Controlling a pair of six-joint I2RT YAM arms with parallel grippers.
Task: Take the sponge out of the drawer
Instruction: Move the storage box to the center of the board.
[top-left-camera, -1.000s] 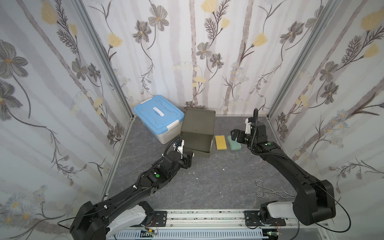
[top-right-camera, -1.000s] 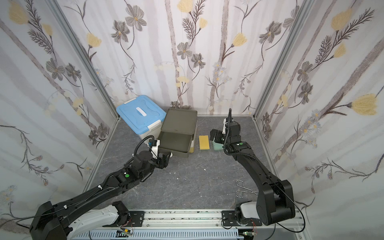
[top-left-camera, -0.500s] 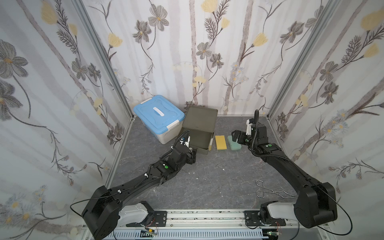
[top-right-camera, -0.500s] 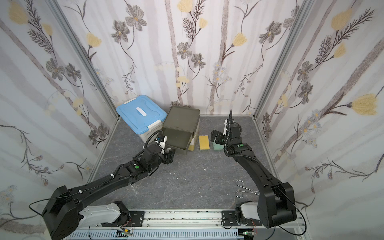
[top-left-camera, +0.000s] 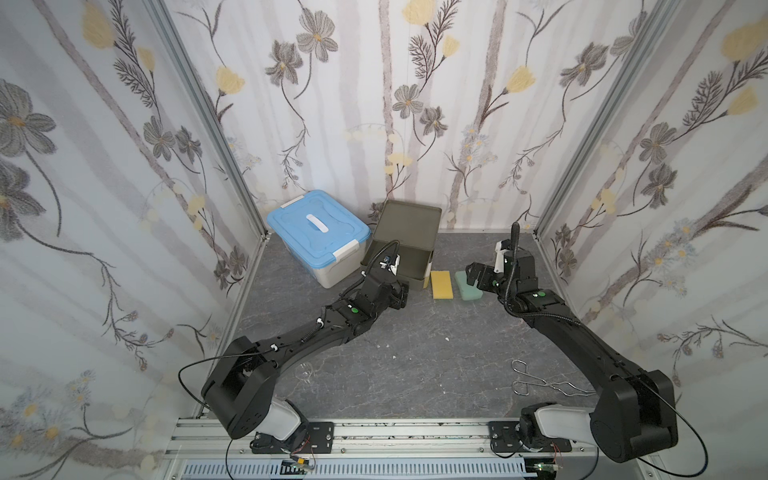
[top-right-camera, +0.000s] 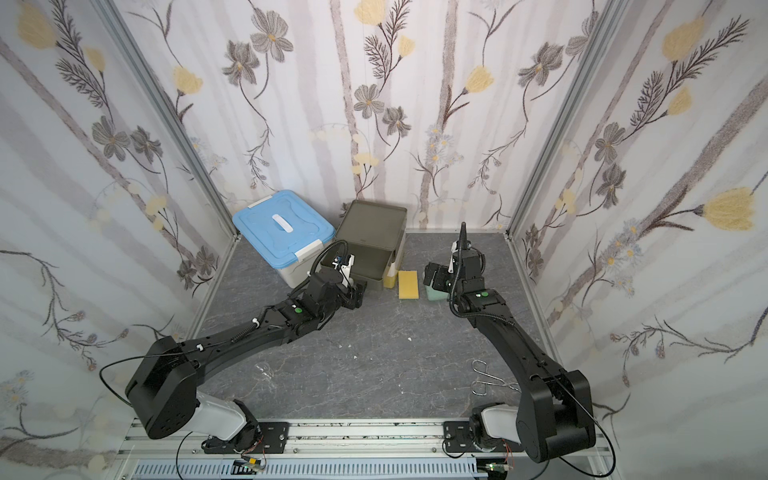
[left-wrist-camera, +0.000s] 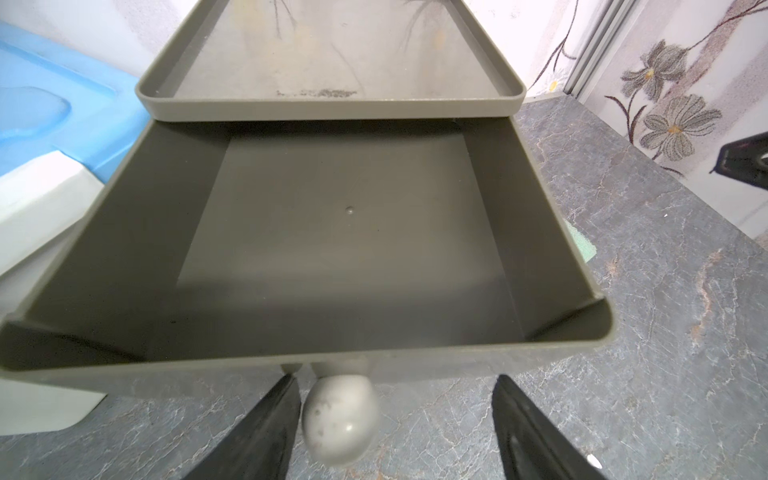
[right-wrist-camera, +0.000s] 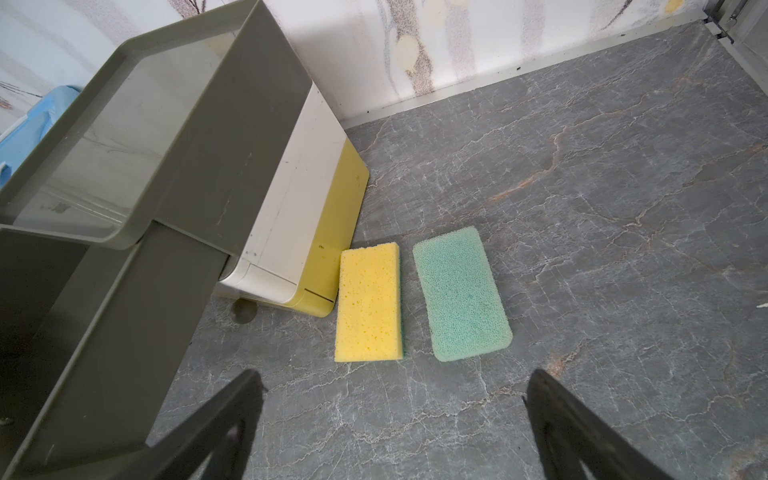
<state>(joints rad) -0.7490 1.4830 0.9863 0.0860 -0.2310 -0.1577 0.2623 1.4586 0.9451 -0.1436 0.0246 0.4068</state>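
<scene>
The olive drawer unit (top-left-camera: 409, 220) stands at the back wall with its top drawer (left-wrist-camera: 345, 232) pulled out and bare inside. A yellow sponge (right-wrist-camera: 369, 302) and a green sponge (right-wrist-camera: 460, 293) lie flat side by side on the grey floor just right of the unit, seen in both top views as the yellow sponge (top-left-camera: 442, 284) and the green sponge (top-right-camera: 434, 295). My left gripper (left-wrist-camera: 395, 386) is open at the drawer's front, the pale round knob (left-wrist-camera: 338, 419) between its fingers, close to one. My right gripper (right-wrist-camera: 395, 374) hangs open above the floor just short of both sponges.
A white box with a blue lid (top-left-camera: 318, 232) sits left of the drawer unit, close to the left arm. Metal tongs (top-left-camera: 544, 380) lie on the floor near the right arm's base. Patterned walls close in the back and both sides.
The left arm has reached forward, and the drawer unit with its drawer has shifted toward the back wall. The left jaws have spread a little wider. The right arm has barely moved.
</scene>
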